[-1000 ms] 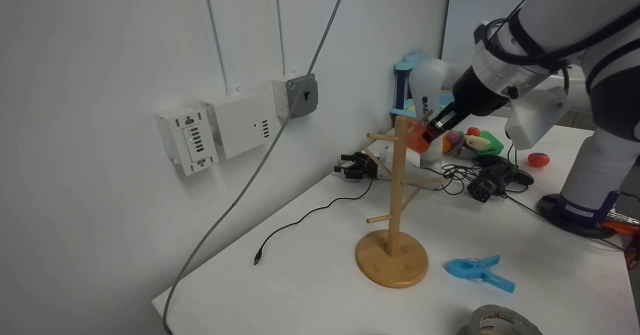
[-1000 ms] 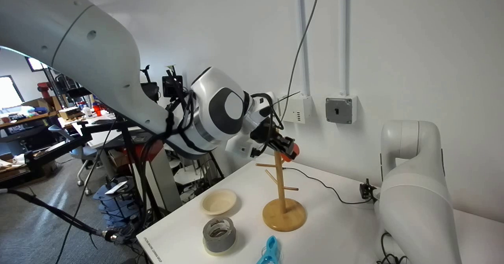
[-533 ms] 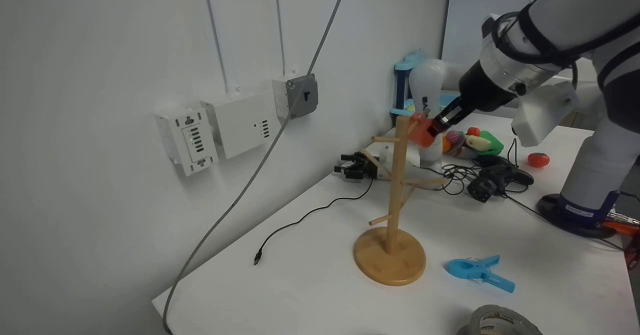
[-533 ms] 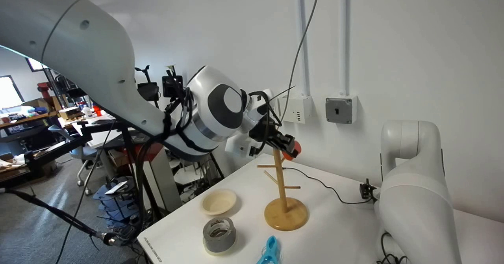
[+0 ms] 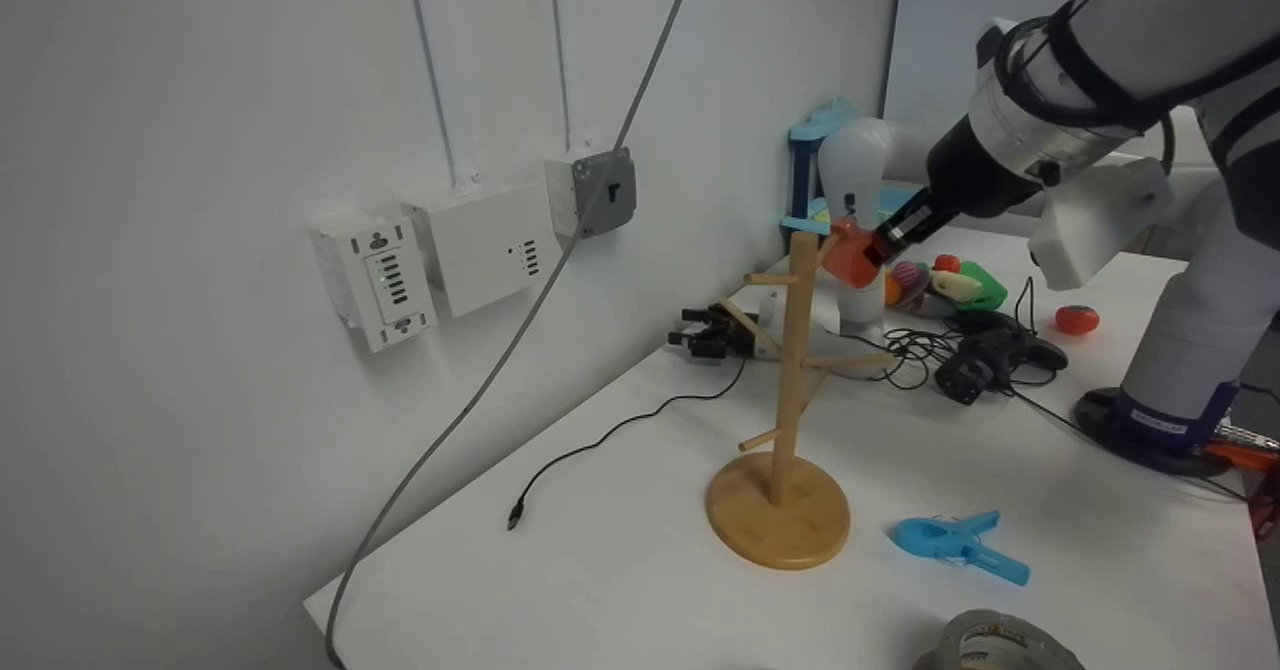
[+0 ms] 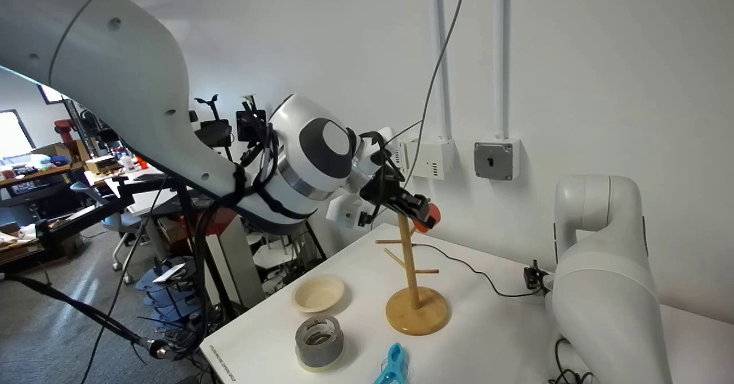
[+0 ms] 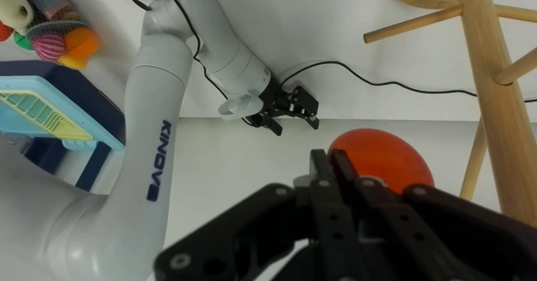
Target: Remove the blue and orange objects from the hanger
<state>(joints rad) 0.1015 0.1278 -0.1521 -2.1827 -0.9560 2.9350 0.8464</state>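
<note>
The wooden hanger stands upright with several pegs; it also shows in the other views. An orange cup is at its top, beside an upper peg; I cannot tell whether the peg passes through its handle. My gripper is shut on the cup's wall. In the wrist view the gripper has its fingertips close together at the edge of the cup. The cup partly shows behind the gripper in an exterior view. A blue clamp lies on the table, off the hanger.
A grey tape roll and a cream bowl stand on the table. A second white arm lies beyond the hanger near the wall. A black cable runs along the table. Toys and a black controller lie farther off.
My gripper and the orange cup have moved slightly away from the pole. The hanger has shifted and turned a little with the pull. The blue clamp has not moved.
</note>
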